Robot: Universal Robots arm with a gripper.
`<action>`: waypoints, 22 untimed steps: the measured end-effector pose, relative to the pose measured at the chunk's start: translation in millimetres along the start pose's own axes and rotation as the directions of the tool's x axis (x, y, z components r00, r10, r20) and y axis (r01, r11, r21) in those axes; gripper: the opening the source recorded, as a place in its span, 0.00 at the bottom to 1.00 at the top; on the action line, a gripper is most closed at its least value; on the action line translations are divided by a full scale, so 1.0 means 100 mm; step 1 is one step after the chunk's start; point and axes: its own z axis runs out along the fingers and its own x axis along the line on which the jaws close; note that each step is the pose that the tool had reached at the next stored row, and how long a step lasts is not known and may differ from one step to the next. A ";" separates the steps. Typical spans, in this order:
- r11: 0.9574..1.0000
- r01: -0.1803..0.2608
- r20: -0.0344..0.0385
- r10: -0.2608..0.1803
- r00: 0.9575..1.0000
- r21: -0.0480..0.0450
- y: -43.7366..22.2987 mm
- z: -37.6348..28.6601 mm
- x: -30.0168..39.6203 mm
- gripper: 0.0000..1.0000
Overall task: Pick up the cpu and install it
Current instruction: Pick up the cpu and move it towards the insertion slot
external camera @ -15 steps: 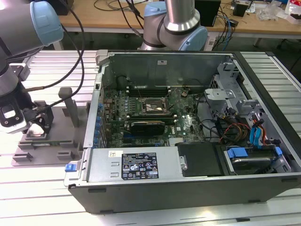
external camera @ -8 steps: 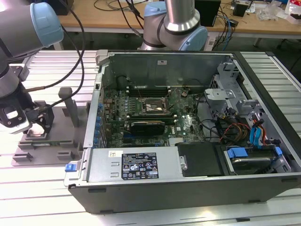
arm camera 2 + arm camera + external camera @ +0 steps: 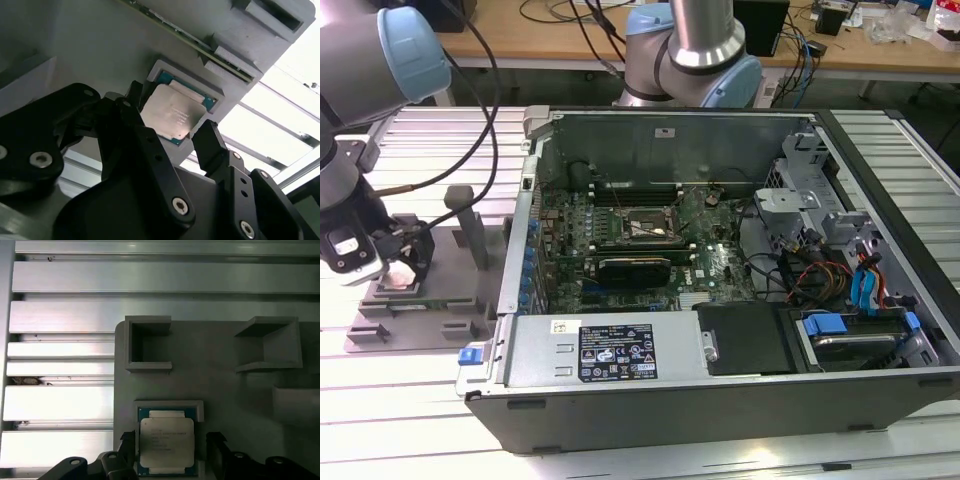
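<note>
The cpu (image 3: 166, 442), a flat silver square with a green edge, lies in a recess of the grey tray (image 3: 210, 375). In both wrist views my gripper (image 3: 170, 441) stands open low over it, one black finger (image 3: 128, 442) on each side of the chip with small gaps. The second wrist view shows the cpu (image 3: 172, 116) between the fingertips (image 3: 207, 135). In the exterior view the gripper (image 3: 398, 266) is down at the tray (image 3: 430, 300), at the exterior view's left. The black-framed socket (image 3: 642, 225) on the motherboard lies inside the open computer case (image 3: 620, 360).
An upright grey post (image 3: 472, 235) and block pockets (image 3: 147, 345) stand on the tray. The case wall (image 3: 520, 260) rises between tray and motherboard. Cables (image 3: 470, 120) trail from the arm. A second arm's base (image 3: 695, 50) stands behind the case. Slotted aluminium table (image 3: 60, 315) all around.
</note>
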 end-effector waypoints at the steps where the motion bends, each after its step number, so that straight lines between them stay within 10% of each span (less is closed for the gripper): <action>1: 1.000 0.000 0.000 0.000 1.000 0.000 0.005 0.012 0.003 0.68; 6: 1.000 0.003 -0.001 -0.003 1.000 0.001 0.036 0.049 0.004 0.68; 8: 1.000 0.001 -0.017 -0.001 1.000 0.001 0.036 0.051 0.002 0.68; 11: 1.000 0.000 -0.021 0.000 1.000 0.001 0.036 0.050 0.002 0.68; 14: 0.999 0.002 -0.026 -0.001 1.000 0.052 0.041 0.056 -0.011 0.68; 22: 0.999 0.011 -0.027 -0.010 1.000 0.052 0.062 0.062 -0.032 0.68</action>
